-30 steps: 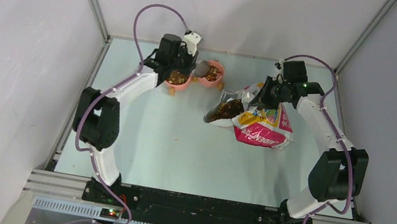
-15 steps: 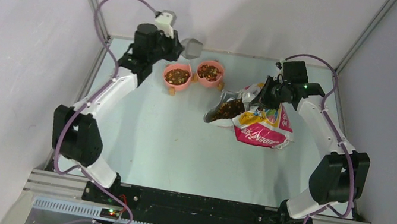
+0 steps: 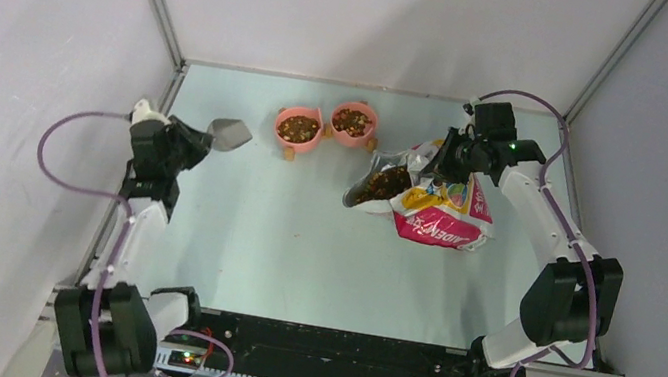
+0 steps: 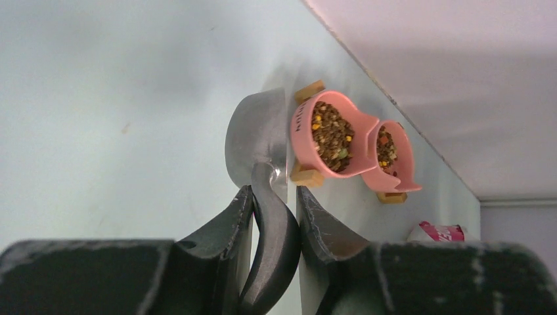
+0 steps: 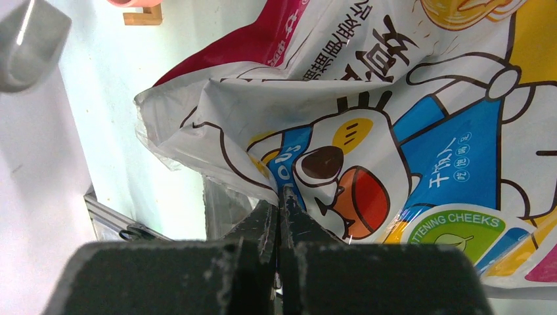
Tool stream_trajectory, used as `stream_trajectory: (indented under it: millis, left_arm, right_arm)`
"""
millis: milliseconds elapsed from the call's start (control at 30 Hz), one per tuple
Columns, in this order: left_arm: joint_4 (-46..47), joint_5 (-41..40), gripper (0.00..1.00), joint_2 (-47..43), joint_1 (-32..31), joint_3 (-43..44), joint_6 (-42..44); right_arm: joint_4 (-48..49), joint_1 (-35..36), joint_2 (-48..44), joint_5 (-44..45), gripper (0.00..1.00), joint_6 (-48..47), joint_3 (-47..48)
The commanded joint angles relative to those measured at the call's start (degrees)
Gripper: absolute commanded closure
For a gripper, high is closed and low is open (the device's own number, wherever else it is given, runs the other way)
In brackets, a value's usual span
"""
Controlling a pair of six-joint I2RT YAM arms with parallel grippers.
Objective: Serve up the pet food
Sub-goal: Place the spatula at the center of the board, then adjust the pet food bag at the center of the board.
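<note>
At the table's far end, pet food (image 4: 332, 134) fills both pink bowls (image 4: 301, 131), and more shows in the open mouth of the printed bag (image 3: 441, 221). Near the left wall the left gripper (image 4: 274, 197) clamps the empty-looking metal scoop (image 4: 253, 134) by its handle. The right gripper (image 5: 279, 197) is clenched on the bag's lip. A tug or slip there could spill kibble across the table (image 3: 281, 241).

Two pink bowls (image 4: 301, 141). Three heaps of pet food (image 3: 298, 128): one per bowl, one in the bag mouth. One grey metal scoop (image 3: 231, 135). One printed bag (image 3: 442, 216). Two arms (image 3: 531, 195); one left gripper (image 4: 276, 197), one right gripper (image 5: 279, 197).
</note>
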Motion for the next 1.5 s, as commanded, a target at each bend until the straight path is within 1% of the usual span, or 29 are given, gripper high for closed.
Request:
stream_trajectory:
  millis: [0, 33, 200, 267, 300, 367, 400, 433, 467, 500, 533, 567, 600, 700, 800, 900, 967, 1033, 1100, 1167, 1200, 1233, 1267, 1300, 1333, 1367, 1400, 1433, 1467]
  left_arm:
    - [2.8, -2.9, 1.0, -8.3, 3.1, -5.7, -7.7]
    - [3.0, -4.3, 1.0, -8.6, 3.3, -7.0, -8.4]
    - [6.3, -5.8, 1.0, -7.0, 3.6, -15.5, -13.0]
    - [7.7, -7.3, 1.0, -7.1, 3.6, -18.0, -14.5]
    - [6.9, -9.1, 1.0, -7.2, 3.7, -18.3, -15.2]
    - [4.6, -11.1, 0.92, -6.7, 3.6, -18.6, -15.1]
    - [3.6, -12.0, 0.84, -6.4, 3.6, -18.4, -15.0]
    - [1.8, -12.3, 0.79, -6.1, 3.7, -18.2, -14.9]
    - [-0.3, -12.7, 0.71, -5.9, 3.7, -17.9, -15.2]
    - [-2.2, -13.3, 0.67, -5.4, 3.7, -17.0, -15.5]
    - [-6.5, -14.5, 0.54, -5.0, 3.7, -16.3, -16.3]
    - [-8.5, -15.2, 0.49, -4.3, 3.7, -14.9, -16.6]
    - [-12.5, -16.6, 0.39, -3.8, 3.7, -14.2, -17.1]
    - [-18.1, -18.0, 0.25, -1.5, 3.7, -11.3, -16.9]
    - [-22.9, -20.0, 0.19, -0.5, 3.6, -9.9, -16.9]
    - [-25.7, -22.4, 0.04, -1.1, 3.6, -8.3, -16.6]
    - [-29.0, -25.2, 0.01, -2.0, 3.7, -6.5, -16.3]
    - [-35.1, -28.6, 0.0, -3.7, 3.7, -4.2, -16.3]
    - [-37.9, -31.1, 0.0, -6.3, 3.7, -2.6, -15.8]
    - [-37.7, -31.8, 0.0, -9.2, 3.7, -1.7, -13.6]
    - [-37.1, -31.4, 0.0, -11.0, 3.6, -1.1, -12.5]
    - [-34.6, -27.6, 0.03, -11.6, 3.6, -0.7, -8.0]
    - [-32.5, -24.1, 0.07, -12.4, 3.4, 0.0, -5.7]
    - [-28.3, -18.3, 0.08, -12.8, 2.4, 0.3, -2.1]
    - [-25.9, -12.1, 0.08, -12.9, 0.5, 0.6, -0.6]
    - [-20.9, -8.4, 0.08, -12.6, -0.7, 0.9, 1.5]
    - [-18.5, -3.1, 0.08, -12.3, -4.0, 1.7, 2.5]
    - [-14.2, -1.0, 0.08, -11.2, -5.9, 2.2, 4.3]
    - [-12.3, 2.3, 0.08, -10.4, -10.4, 3.4, 5.4]
  right_arm:
    - [4.8, -0.9, -2.1, 4.5, 1.0, 0.3, 0.7]
    - [4.9, -0.8, -2.0, 4.5, 1.0, 0.2, 0.7]
    - [5.4, -0.4, -0.8, 4.1, 1.0, 0.3, 0.7]
    - [5.6, -0.1, -0.9, 4.0, 1.0, 0.5, 0.7]
    - [5.8, 0.1, -1.1, 4.1, 1.0, 0.5, 0.7]
    - [6.3, 0.5, -1.4, 4.1, 1.0, 0.6, 0.7]
    - [6.6, 0.4, -1.4, 4.0, 1.0, 0.7, 0.8]
    - [6.6, 0.4, -1.4, 3.9, 1.0, 0.8, 0.8]
    - [6.6, 0.4, -1.4, 4.0, 1.0, 0.8, 0.8]
    - [6.5, 0.4, -1.4, 4.1, 1.0, 0.8, 0.8]
    - [6.4, 0.4, -1.4, 4.2, 1.0, 0.8, 0.8]
    - [6.3, 0.4, -1.4, 4.2, 1.0, 0.8, 0.8]
    - [6.2, 0.5, -1.4, 4.4, 1.0, 0.8, 0.8]
    - [6.1, 0.5, -1.3, 4.5, 1.0, 0.6, 0.8]
    - [6.3, 0.5, -1.3, 4.4, 1.0, 0.3, 0.8]
    - [6.1, 0.4, -1.3, 4.4, 1.0, 0.2, 0.8]
    - [6.0, 0.4, -1.4, 4.5, 1.0, 0.0, 0.8]
    - [5.9, 0.4, -1.5, 4.7, 1.0, -0.2, 0.8]
    - [5.9, 0.4, -1.7, 5.0, 1.0, -0.5, 0.8]
    - [6.2, 0.3, -1.9, 5.2, 1.0, -1.0, 0.8]
    - [6.5, 0.3, -1.9, 5.3, 1.0, -1.1, 0.8]
    - [6.6, 0.3, -1.9, 5.3, 1.0, -1.3, 0.8]
    - [6.9, 0.3, -2.1, 5.3, 1.0, -1.4, 0.7]
    - [7.0, 0.3, -2.1, 5.2, 1.0, -1.7, 0.7]
    - [7.4, 0.3, -2.2, 5.1, 1.0, -1.7, 0.7]
    - [7.6, 0.2, -2.4, 4.9, 1.0, -1.9, 0.7]
    - [8.0, 0.3, -2.5, 4.7, 1.0, -2.0, 0.7]
    - [8.2, 0.4, -2.7, 4.4, 1.0, -2.2, 0.7]
    - [8.6, 0.5, -2.8, 4.3, 1.0, -2.3, 0.7]
